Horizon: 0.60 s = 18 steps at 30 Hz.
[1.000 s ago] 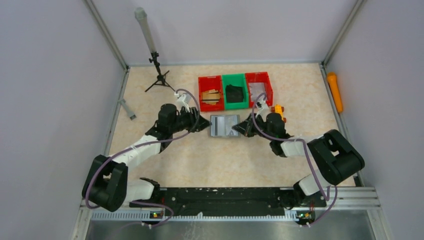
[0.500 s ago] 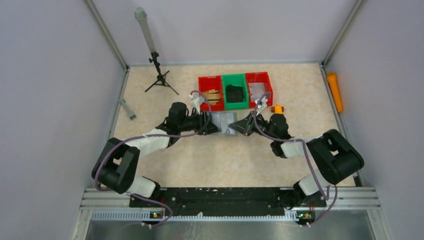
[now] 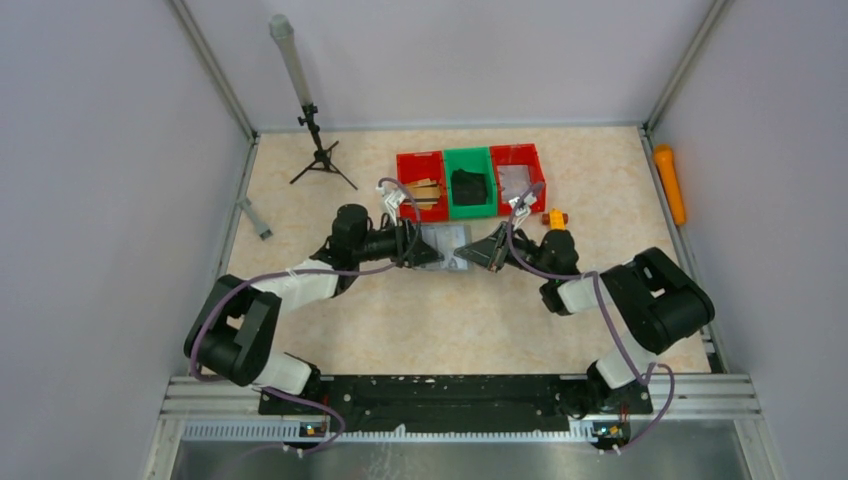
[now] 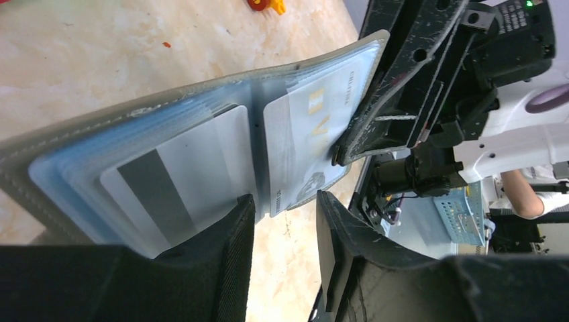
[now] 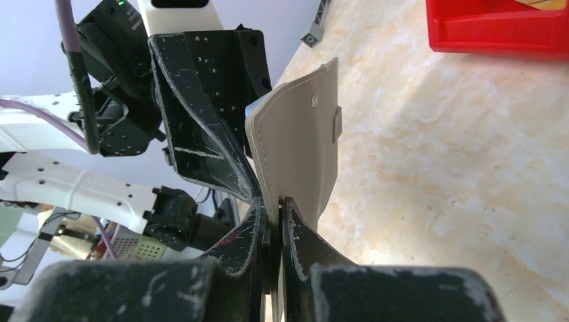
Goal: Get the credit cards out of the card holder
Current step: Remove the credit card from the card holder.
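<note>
The grey card holder (image 3: 446, 243) is held open off the table between my two grippers. In the left wrist view its translucent blue pockets (image 4: 80, 168) hold the credit cards: one with a dark stripe (image 4: 181, 178), one with gold lettering (image 4: 308, 127). My left gripper (image 3: 417, 250) is open, its jaws (image 4: 285, 211) apart at the holder's lower edge, with the lettered card's corner between them. My right gripper (image 3: 480, 253) is shut (image 5: 274, 204) on the holder's grey outer flap (image 5: 298, 147), which stands upright with its tab showing.
A red bin (image 3: 420, 186), a green bin (image 3: 469, 183) with a black object, and a second red bin (image 3: 518, 176) stand just behind the holder. A small orange toy (image 3: 555, 217) lies beside the right wrist. A tripod (image 3: 318, 150) stands at back left, an orange cylinder (image 3: 670, 183) at right.
My left gripper has moved right, up to the holder. The holder, already partly raised a second ago, is now lifted higher and tilted by my right gripper.
</note>
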Available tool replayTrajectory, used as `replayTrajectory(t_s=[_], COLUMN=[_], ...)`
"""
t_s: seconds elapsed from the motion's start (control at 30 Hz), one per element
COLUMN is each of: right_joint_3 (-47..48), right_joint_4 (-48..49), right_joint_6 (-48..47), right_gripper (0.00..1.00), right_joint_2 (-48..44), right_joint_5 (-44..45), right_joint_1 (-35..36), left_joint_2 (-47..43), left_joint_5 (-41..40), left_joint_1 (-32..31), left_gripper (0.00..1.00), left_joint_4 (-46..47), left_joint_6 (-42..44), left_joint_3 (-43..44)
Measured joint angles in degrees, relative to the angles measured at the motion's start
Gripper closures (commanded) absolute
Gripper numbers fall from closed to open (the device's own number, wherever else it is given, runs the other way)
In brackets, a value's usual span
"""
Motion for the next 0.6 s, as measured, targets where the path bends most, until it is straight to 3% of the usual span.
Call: replayTrajectory(t_s=[0.27,0.53,0.6], right_joint_3=[0.00,0.02,0.02], right_joint_4=[3.98,7.89,8.09], right_joint_6=[3.06,5.33,5.46], right_gripper=[1.00,1.00,0.90], right_joint_2=[0.72,2.80,3.15], right_joint_5=[-2.93,-4.83,-4.90], right_joint_1=[-0.04,-0.04,-0.04], left_joint_2=[-0.87,-0.96,-1.44], left_joint_5=[3.08,4.44,4.46], left_joint_1=[0.31,0.52,0.63], left_gripper=[0.66,0.89,0.93], left_joint_4=[6.60,10.58,10.97], left_joint_6=[-2.97,-5.20,-5.44], left_joint_3=[-1.46,-2.64,-3.17])
